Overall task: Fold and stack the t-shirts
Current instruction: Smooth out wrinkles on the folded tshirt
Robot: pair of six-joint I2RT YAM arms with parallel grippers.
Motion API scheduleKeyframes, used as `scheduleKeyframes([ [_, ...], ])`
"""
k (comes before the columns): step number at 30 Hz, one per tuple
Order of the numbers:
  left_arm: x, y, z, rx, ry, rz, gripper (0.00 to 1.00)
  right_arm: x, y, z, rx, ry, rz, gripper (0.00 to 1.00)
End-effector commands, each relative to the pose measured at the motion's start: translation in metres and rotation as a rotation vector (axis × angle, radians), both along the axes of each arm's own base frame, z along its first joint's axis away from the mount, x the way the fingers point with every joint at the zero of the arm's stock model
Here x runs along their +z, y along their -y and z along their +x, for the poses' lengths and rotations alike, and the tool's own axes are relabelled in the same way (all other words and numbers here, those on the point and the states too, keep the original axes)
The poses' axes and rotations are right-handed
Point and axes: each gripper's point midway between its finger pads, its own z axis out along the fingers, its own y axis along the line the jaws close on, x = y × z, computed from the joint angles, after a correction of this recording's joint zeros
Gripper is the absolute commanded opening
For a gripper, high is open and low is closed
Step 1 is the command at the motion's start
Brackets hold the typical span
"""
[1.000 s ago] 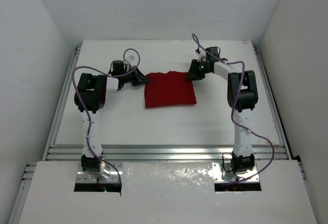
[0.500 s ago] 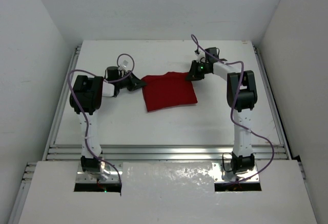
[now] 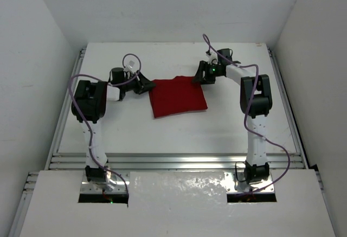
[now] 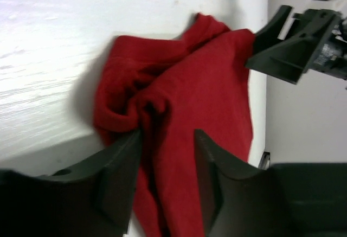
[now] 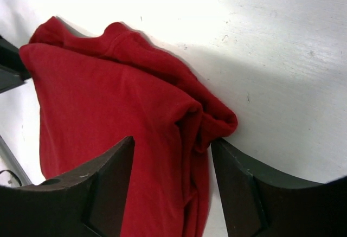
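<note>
The dark red t-shirt lies folded into a rough square at mid-table, its far edge bunched. My left gripper is at the shirt's far-left corner. In the left wrist view its fingers stand apart with red cloth filling the gap between them. My right gripper is at the far-right corner. In the right wrist view its fingers stand wide apart over the shirt, and the rolled corner fold touches the right finger.
A white table has metal rails along its left edge, its right edge and its front. White walls close in on three sides. Purple cables loop off both arms.
The left arm has swung left and the shirt's far-left corner has stretched toward its gripper. The shirt has turned slightly. The right gripper has barely moved.
</note>
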Motion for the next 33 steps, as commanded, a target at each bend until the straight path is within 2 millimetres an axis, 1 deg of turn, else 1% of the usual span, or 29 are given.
scheduleKeyframes([
  [1,0.064,0.007,0.009,-0.044,0.176,-0.008,0.43,0.013,0.006,0.007,-0.011,0.034,-0.018,0.64],
  [2,0.08,0.008,0.008,-0.04,0.207,-0.004,0.44,0.015,0.005,0.007,-0.01,0.037,-0.018,0.66],
  [4,0.092,0.003,0.011,-0.006,0.218,0.019,0.45,0.023,0.005,0.007,-0.008,0.052,-0.018,0.67],
  [5,0.106,-0.003,0.016,0.038,0.247,0.051,0.45,0.025,0.004,0.007,-0.004,0.055,-0.016,0.67],
  [6,0.109,-0.007,0.018,0.067,0.241,0.077,0.45,0.028,0.003,0.006,0.0,0.059,-0.01,0.68],
  [7,0.105,-0.013,0.016,0.094,0.198,0.107,0.45,0.033,0.002,0.006,0.005,0.066,-0.003,0.68],
  [8,0.113,-0.022,0.021,0.156,0.21,0.154,0.45,0.039,0.002,0.006,0.009,0.074,0.003,0.71],
  [9,0.112,-0.029,0.022,0.193,0.198,0.181,0.45,0.044,0.0,0.005,0.017,0.079,0.017,0.72],
  [10,0.104,-0.036,0.018,0.231,0.144,0.217,0.45,0.045,0.0,0.003,0.019,0.083,0.016,0.72],
  [11,0.099,-0.052,0.017,0.328,0.108,0.268,0.44,0.052,0.001,0.003,0.014,0.096,0.011,0.72],
  [12,0.09,-0.06,0.014,0.375,0.067,0.288,0.43,0.053,0.006,0.005,-0.004,0.104,-0.012,0.72],
  [13,0.08,-0.067,0.007,0.409,0.016,0.313,0.38,0.051,0.01,0.004,-0.022,0.102,-0.035,0.72],
  [14,0.068,-0.071,-0.001,0.432,-0.014,0.324,0.38,0.055,0.015,0.005,-0.04,0.11,-0.054,0.72],
  [15,0.064,-0.07,-0.002,0.433,-0.018,0.32,0.37,0.051,0.021,0.004,-0.063,0.104,-0.083,0.72],
  [16,0.051,-0.067,-0.008,0.411,-0.043,0.311,0.37,0.05,0.026,0.005,-0.082,0.099,-0.099,0.72],
  [17,0.046,-0.062,-0.009,0.389,-0.045,0.295,0.36,0.049,0.028,0.006,-0.091,0.1,-0.111,0.72],
  [18,0.047,-0.058,-0.005,0.375,-0.018,0.274,0.35,0.047,0.028,0.007,-0.091,0.097,-0.111,0.72],
  [19,0.038,-0.053,-0.004,0.348,-0.02,0.259,0.33,0.044,0.028,0.008,-0.091,0.091,-0.112,0.72],
  [20,0.035,-0.046,-0.006,0.317,-0.023,0.225,0.31,0.042,0.027,0.008,-0.093,0.084,-0.112,0.72],
  [21,0.034,-0.045,-0.003,0.316,-0.015,0.217,0.26,0.037,0.026,0.009,-0.087,0.077,-0.103,0.72],
  [22,0.027,-0.042,-0.002,0.306,-0.023,0.214,0.23,0.035,0.024,0.009,-0.08,0.073,-0.097,0.72],
  [24,0.021,-0.037,0.0,0.28,-0.006,0.186,0.21,0.03,0.018,0.011,-0.06,0.069,-0.068,0.71],
  [25,0.02,-0.034,0.002,0.267,0.0,0.172,0.18,0.029,0.013,0.011,-0.051,0.063,-0.046,0.71],
  [27,0.017,-0.029,0.005,0.235,0.012,0.151,0.12,0.032,0.003,0.016,-0.019,0.081,-0.004,0.69],
  [28,0.01,-0.028,0.007,0.233,0.004,0.15,0.08,0.022,-0.004,0.015,0.002,0.064,0.002,0.68],
  [30,0.01,-0.026,0.01,0.218,0.029,0.137,0.06,0.023,-0.011,0.019,0.025,0.083,0.015,0.68],
  [31,0.006,-0.026,0.011,0.215,0.023,0.135,0.06,0.016,-0.015,0.019,0.037,0.077,0.014,0.68],
  [32,0.005,-0.024,0.012,0.208,0.023,0.132,0.05,0.015,-0.018,0.019,0.044,0.073,0.017,0.67],
  [33,0.004,-0.024,0.012,0.207,0.023,0.13,0.03,0.018,-0.018,0.025,0.045,0.084,0.019,0.67],
])
